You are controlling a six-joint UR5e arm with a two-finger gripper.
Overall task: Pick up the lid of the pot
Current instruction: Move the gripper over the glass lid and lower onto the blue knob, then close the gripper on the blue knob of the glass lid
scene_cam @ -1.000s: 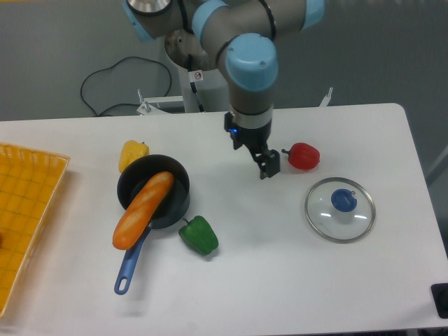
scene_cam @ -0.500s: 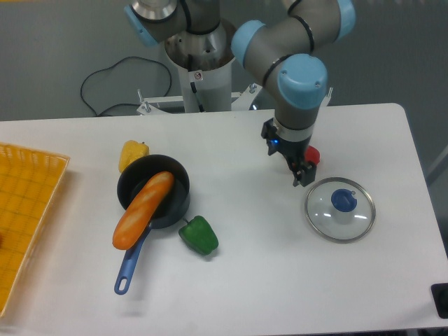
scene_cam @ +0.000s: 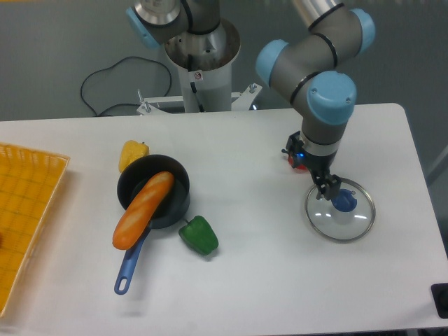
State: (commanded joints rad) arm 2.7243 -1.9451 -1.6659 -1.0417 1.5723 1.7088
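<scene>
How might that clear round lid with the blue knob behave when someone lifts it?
The clear, glassy round lid should stay stiff, but might chip if dropped. Its disc spreads well beyond the small blue knob, so it could tilt if gripped unevenly.

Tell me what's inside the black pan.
An orange-brown bread loaf rests partly in the pan, one end sticking out past the rim. Whatever lies directly beneath the loaf is hidden.

I have room between the shiny red pepper (scene_cam: pixel 297 162) and glossy green pepper (scene_cam: pixel 199 236); a round black pan (scene_cam: pixel 134 180) blocks beside the latter.
</scene>
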